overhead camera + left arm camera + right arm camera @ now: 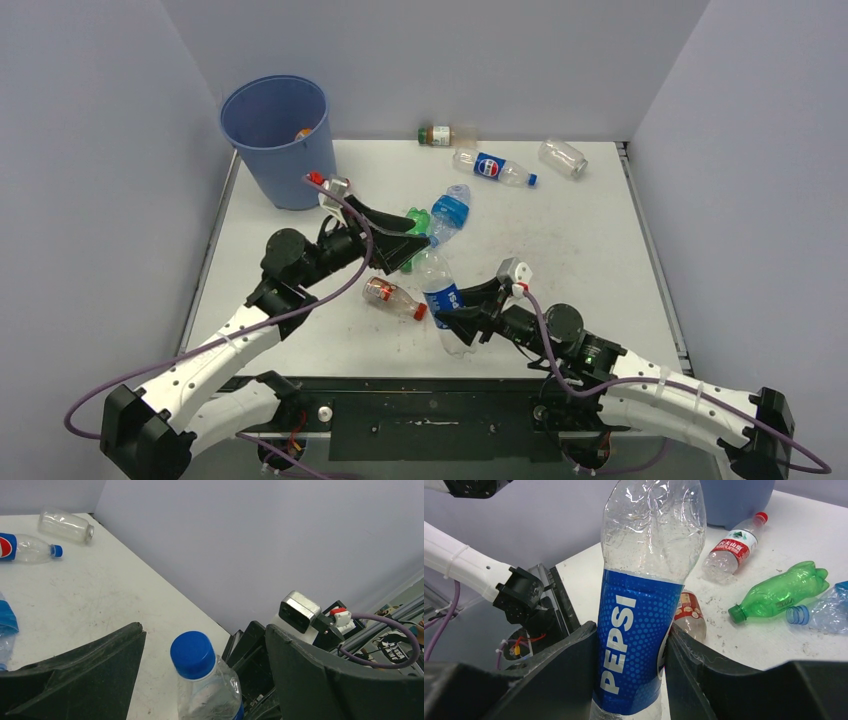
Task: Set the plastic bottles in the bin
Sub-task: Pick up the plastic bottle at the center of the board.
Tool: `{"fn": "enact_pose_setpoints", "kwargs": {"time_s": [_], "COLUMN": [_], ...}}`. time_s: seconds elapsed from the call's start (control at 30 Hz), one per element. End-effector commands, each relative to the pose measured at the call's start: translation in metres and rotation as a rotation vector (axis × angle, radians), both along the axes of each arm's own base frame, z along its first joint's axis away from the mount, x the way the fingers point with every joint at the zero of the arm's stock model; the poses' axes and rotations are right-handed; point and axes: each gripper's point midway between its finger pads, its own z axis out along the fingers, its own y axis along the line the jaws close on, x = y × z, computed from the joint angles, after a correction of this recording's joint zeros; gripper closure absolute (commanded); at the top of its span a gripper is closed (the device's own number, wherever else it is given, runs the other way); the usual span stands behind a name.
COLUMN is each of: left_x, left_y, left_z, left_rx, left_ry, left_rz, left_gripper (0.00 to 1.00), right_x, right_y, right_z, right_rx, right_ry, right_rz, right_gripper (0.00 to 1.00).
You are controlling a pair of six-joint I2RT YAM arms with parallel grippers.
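My right gripper (631, 626) is shut on the blue label of a clear Pepsi bottle (639, 630), held off the table with its neck pointing away. In the top view this bottle (440, 295) reaches from the right gripper (458, 322) toward my left gripper (412, 246). The left gripper (205, 628) is open, with the bottle's blue cap (192, 654) between its fingers and a gap on each side. The blue bin (275, 135) stands at the back left with something orange inside.
On the table lie a green bottle (781, 590), a blue-tinted bottle (450, 212), a red-labelled bottle (393, 298), and another red-capped one (731, 542) by the bin. At the back lie a Pepsi bottle (492, 168), a clear bottle (562, 156) and a brown bottle (436, 135).
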Motion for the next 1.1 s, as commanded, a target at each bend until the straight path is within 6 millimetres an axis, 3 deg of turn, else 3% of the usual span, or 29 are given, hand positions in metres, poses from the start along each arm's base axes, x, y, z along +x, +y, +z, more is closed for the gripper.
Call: {"fn": "enact_pose_setpoints", "kwargs": {"time_s": [0.0, 0.13, 0.47, 0.7, 0.8, 0.83, 0.93, 1.0, 1.03, 1.07], "left_x": [-0.007, -0.008, -0.020, -0.026, -0.029, -0.029, -0.029, -0.025, -0.023, -0.016], "left_y": [0.005, 0.004, -0.020, -0.029, -0.027, -0.027, -0.020, -0.013, -0.007, 0.000], "left_z": [0.017, 0.013, 0.009, 0.010, 0.016, 0.018, 0.026, 0.032, 0.036, 0.039], "left_rx": [-0.021, -0.020, 0.018, 0.027, 0.017, 0.014, 0.003, 0.000, -0.001, 0.007], "left_ry": [-0.059, -0.047, -0.031, -0.054, -0.079, -0.089, -0.120, -0.143, -0.154, -0.172], "left_rz": [0.010, 0.005, -0.096, -0.116, -0.103, -0.096, -0.053, -0.001, 0.035, 0.097], "left_gripper": [0.10, 0.10, 0.38, 0.74, 0.97, 1.00, 1.00, 1.00, 1.00, 1.00], "right_x": [0.002, 0.003, 0.004, 0.003, 0.002, 0.002, 0.003, 0.004, 0.004, 0.005], "right_y": [-0.007, -0.008, -0.004, -0.004, -0.006, -0.006, -0.008, -0.010, -0.011, -0.012], "right_z": [0.040, 0.042, 0.041, 0.037, 0.036, 0.035, 0.032, 0.030, 0.030, 0.031], "right_rx": [0.106, 0.104, 0.097, 0.094, 0.092, 0.090, 0.074, 0.064, 0.064, 0.062], "right_ry": [-0.075, -0.080, -0.082, -0.075, -0.068, -0.064, -0.033, 0.004, 0.025, 0.045], "right_rz": [-0.037, -0.041, -0.039, -0.039, -0.040, -0.042, -0.055, -0.069, -0.077, -0.086], "right_gripper": [0.61, 0.62, 0.62, 0.62, 0.59, 0.54, 0.18, 0.02, 0.09, 0.10]}}
